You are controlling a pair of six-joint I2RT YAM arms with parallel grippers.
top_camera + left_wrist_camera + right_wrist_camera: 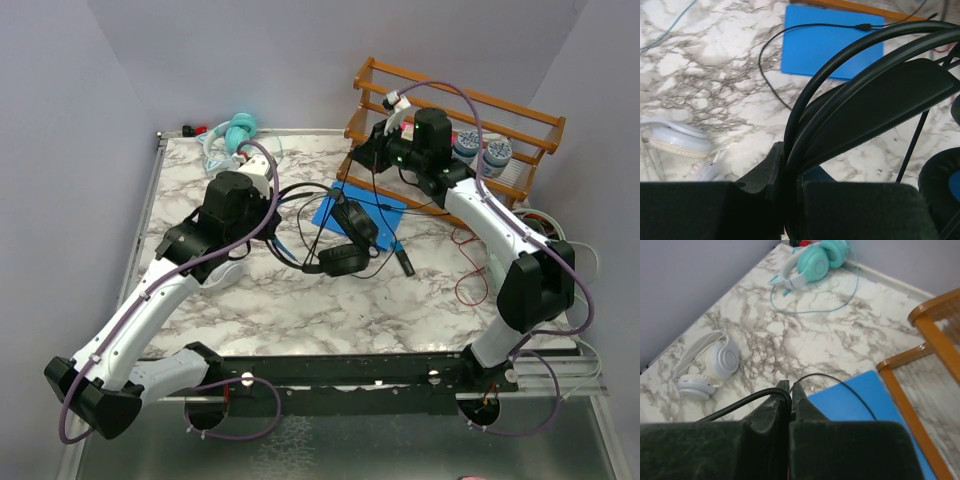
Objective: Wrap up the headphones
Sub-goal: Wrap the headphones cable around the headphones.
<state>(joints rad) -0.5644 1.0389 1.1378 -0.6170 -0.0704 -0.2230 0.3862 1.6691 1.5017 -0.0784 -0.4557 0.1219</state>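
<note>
From above, your left gripper (272, 188) was out over the middle of the marble table (330, 310), at the loop of the black headphones (345, 258), whose earcups hung in the air in front of the blue pad (385, 212). Your right gripper (362, 156) sat further back, just in front of the wooden rack (500, 110). The teal headphones (238, 130) lay at the far edge. The white headphones (228, 274) were half hidden under your left arm. This view did not show how either pair of jaws stood.

The left wrist camera settled that for its side: the jaws were narrow, clamped across the black headband (865, 95), with one earcup (940, 190) hanging low at the right. That grip was on a thin, curved band, so I judged the headset could pivot or slide in the jaws if you swung the arm quickly.

The right wrist camera showed those jaws pressed together, pinching the thin black cable (747, 402), which ran out on both sides of the fingertips. A pinch that slim could let the cable slip through under a pull. A hard pull could instead drag the headband out of your left grip. Loose cable lay over the pad close to the rack, so a wide wrapping sweep risked snagging a rail. Your left arm was high enough to clear the white set.
</note>
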